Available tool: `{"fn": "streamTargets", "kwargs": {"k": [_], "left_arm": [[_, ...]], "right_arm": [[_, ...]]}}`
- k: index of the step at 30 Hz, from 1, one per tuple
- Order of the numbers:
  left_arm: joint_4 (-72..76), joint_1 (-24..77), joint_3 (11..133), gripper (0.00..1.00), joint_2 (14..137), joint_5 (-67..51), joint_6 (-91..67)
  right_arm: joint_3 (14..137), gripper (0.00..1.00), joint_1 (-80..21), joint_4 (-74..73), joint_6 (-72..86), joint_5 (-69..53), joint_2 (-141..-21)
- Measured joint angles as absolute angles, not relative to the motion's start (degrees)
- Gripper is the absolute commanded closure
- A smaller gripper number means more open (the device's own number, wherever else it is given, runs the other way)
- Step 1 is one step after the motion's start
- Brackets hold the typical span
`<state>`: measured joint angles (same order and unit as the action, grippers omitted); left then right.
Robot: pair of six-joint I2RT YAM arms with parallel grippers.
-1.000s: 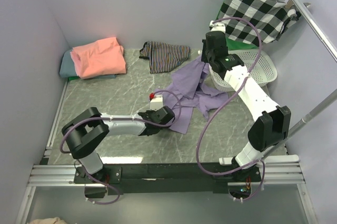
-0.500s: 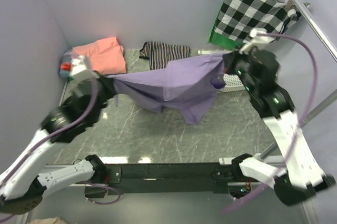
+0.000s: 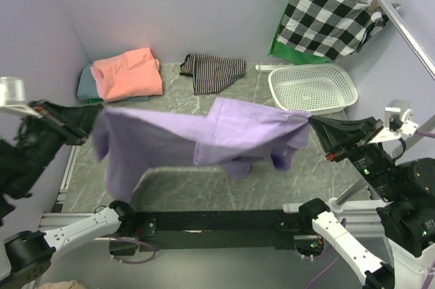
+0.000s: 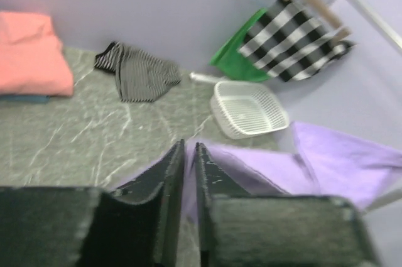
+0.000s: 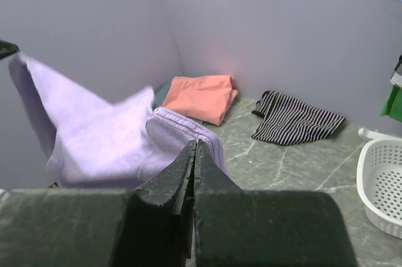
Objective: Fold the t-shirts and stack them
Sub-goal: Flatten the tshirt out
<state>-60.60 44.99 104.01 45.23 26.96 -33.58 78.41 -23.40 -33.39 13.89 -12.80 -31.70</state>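
The lavender t-shirt (image 3: 231, 129) hangs spread in the air above the table, stretched between my two grippers. My left gripper (image 3: 97, 107) holds its left corner; in the left wrist view its jaws (image 4: 190, 144) stand a sliver apart with lavender cloth (image 4: 339, 160) pinched between them. My right gripper (image 3: 311, 120) is shut on the right edge, and the hem (image 5: 188, 125) sits at its tips (image 5: 195, 142). The folded salmon-pink t-shirt (image 3: 126, 73) lies at the back left on top of the grey-teal t-shirt (image 3: 84, 86).
A black-and-white striped cloth (image 3: 214, 71) lies at the back centre. A white basket (image 3: 312, 88) stands at the back right. Above it a checked cloth (image 3: 329, 17) hangs on a wooden hanger by a metal rail (image 3: 394, 13). Walls close in the left and back sides.
The lavender t-shirt lay crumpled by the basket a second ago. Both arms have lifted it and pulled it toward the near edge, spreading it wide in the air.
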Motion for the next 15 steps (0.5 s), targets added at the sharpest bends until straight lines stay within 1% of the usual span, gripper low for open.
{"fn": "streamTargets", "kwargs": {"k": [2, 4, 5, 8, 10, 11, 12, 13, 14, 15], "left_arm": [[-61.39, 44.99, 107.26, 0.71, 45.23, 25.89, -33.08], [-62.08, 44.99, 108.31, 0.68, 45.23, 25.87, -32.64], [-62.39, 44.97, 107.96, 0.68, 45.34, 25.98, -32.47], [-62.22, 44.97, 103.57, 0.74, 46.61, 26.79, -32.10], [-60.58, 44.97, 97.51, 0.79, 49.41, 28.34, -32.12], [-59.29, 44.95, 94.17, 0.78, 51.66, 28.53, -32.12], [-57.78, 44.84, 91.39, 0.73, 53.89, 28.53, -32.10], [-55.31, 44.47, 87.79, 0.61, 56.40, 28.23, -32.01], [-52.14, 43.79, 83.13, 0.54, 59.40, 26.96, -31.75], [-49.95, 43.29, 79.55, 0.43, 62.26, 25.65, -31.22]], "right_arm": [[78.41, 1.00, -23.38, -33.39, 14.06, -13.52, -30.68], [78.17, 1.00, -23.38, -33.34, 14.06, -13.30, -30.72], [77.65, 1.00, -23.38, -33.12, 14.06, -12.86, -30.92], [74.61, 1.00, -23.44, -30.94, 14.04, -9.96, -32.58], [72.07, 1.00, -23.44, -28.58, 14.04, -7.55, -36.01], [71.07, 1.00, -23.44, -27.44, 14.00, -6.50, -38.57], [70.08, 1.00, -23.44, -26.30, 13.93, -5.39, -42.04], [69.43, 1.00, -23.44, -25.41, 13.85, -4.51, -45.28], [68.45, 1.00, -23.44, -23.92, 13.80, -3.36, -49.60], [67.59, 1.00, -23.44, -22.81, 13.74, -2.44, -53.12]]}}
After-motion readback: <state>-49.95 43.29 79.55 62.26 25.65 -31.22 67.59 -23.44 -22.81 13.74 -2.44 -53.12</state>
